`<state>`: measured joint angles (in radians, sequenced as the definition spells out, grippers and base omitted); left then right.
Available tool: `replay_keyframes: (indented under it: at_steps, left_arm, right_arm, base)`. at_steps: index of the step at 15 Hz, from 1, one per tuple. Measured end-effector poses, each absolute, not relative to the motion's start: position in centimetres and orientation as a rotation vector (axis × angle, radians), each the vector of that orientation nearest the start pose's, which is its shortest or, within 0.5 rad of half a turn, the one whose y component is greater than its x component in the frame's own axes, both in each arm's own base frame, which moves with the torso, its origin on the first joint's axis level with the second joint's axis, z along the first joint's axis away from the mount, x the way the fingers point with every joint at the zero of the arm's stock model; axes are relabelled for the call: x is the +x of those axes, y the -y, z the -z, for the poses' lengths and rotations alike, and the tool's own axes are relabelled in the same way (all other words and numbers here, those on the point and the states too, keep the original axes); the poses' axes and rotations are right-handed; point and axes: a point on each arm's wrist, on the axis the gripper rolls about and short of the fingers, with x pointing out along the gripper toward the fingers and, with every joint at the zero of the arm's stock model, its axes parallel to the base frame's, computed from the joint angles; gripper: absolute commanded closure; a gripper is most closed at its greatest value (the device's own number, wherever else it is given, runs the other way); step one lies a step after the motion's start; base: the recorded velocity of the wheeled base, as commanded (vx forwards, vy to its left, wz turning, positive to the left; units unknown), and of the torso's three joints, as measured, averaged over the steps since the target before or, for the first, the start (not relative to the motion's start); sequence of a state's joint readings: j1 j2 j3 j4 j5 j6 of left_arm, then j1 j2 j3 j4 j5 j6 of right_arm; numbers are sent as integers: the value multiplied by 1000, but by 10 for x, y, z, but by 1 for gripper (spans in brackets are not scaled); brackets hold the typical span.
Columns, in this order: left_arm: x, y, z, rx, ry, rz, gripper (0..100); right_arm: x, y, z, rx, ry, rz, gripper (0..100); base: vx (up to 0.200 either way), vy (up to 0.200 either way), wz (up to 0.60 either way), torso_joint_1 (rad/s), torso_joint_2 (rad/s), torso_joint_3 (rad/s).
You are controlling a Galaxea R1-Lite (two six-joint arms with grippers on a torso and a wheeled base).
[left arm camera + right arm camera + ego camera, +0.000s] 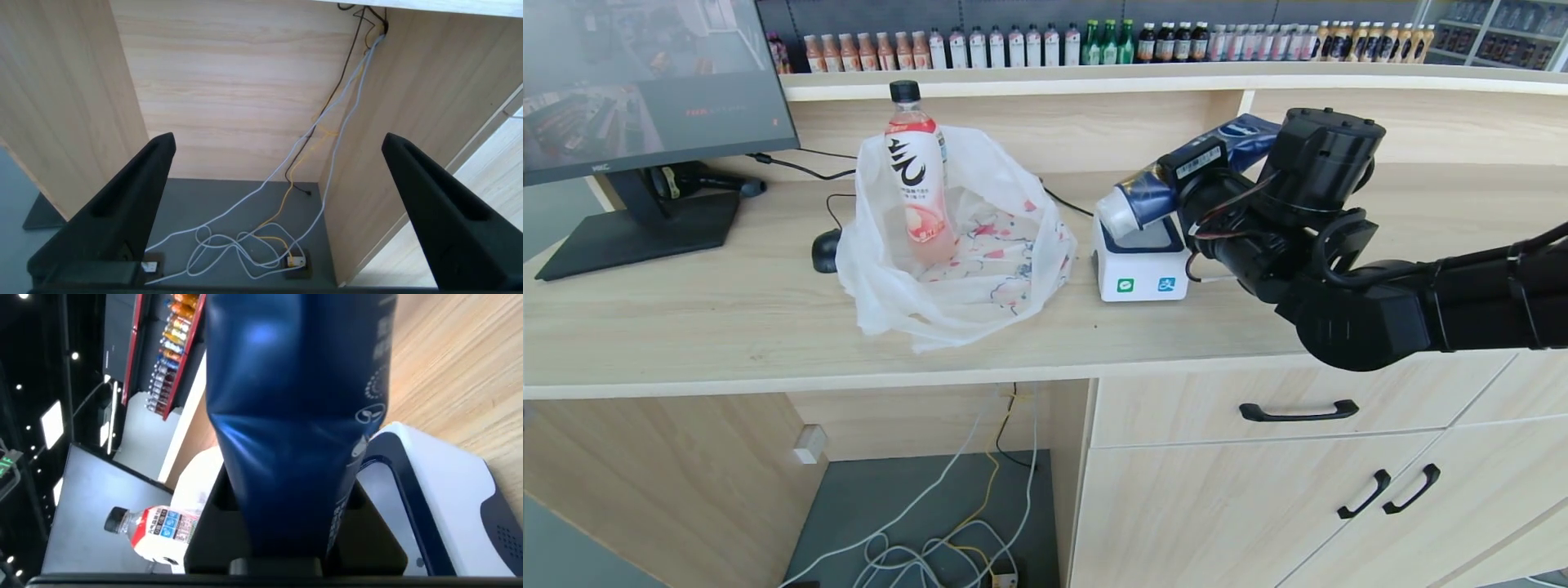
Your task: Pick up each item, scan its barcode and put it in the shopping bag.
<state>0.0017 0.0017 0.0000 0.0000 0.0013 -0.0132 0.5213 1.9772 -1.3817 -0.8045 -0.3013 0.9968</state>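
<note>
My right gripper (1188, 175) is shut on a blue and white pouch (1147, 198) and holds it tilted just above the white scanner box (1141, 273) on the counter. The right wrist view has the pouch (294, 416) running up between the fingers, with the scanner (441, 498) right beneath it. Left of the scanner, the white shopping bag (980, 269) stands open with a pink drink bottle (919, 180) upright inside. My left gripper (282, 220) hangs open and holds nothing, below the counter, facing its wooden back panel.
A monitor (645, 82) stands at the counter's back left, with a black mouse (825, 251) beside the bag. Loose cables (245, 245) lie on the floor under the counter. Drawers with black handles (1298, 411) are below the scanner. Bottles line the rear shelf (1094, 41).
</note>
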Motion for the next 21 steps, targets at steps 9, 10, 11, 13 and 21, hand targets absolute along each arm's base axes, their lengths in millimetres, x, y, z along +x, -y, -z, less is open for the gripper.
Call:
replay_keyframes:
  at_steps: [9,10,11,13,21]
  left_arm:
    - [-23,0,-76,-13,-2,-3,0]
    - [-23,0,-76,-13,-2,-3,0]
    - [-23,0,-76,-13,-2,-3,0]
    - [-23,0,-76,-14,-2,-3,0]
    - [-23,0,-76,-13,-2,-2,0]
  right_arm:
    - [356,-197,-258,1114,51,-300,100]
    - [356,-198,-258,1114,51,-301,100]
    - [356,-198,-257,1114,50,-301,100]
    - [356,-198,-257,1114,50,-300,100]
    - [353,-199,-266,1115,70,-323,100]
  base:
    - [0,0,0,0,0,0]
    - [0,0,0,0,0,0]
    - [0,0,0,0,0,0]
    - [0,0,0,0,0,0]
    - [0,0,0,0,0,0]
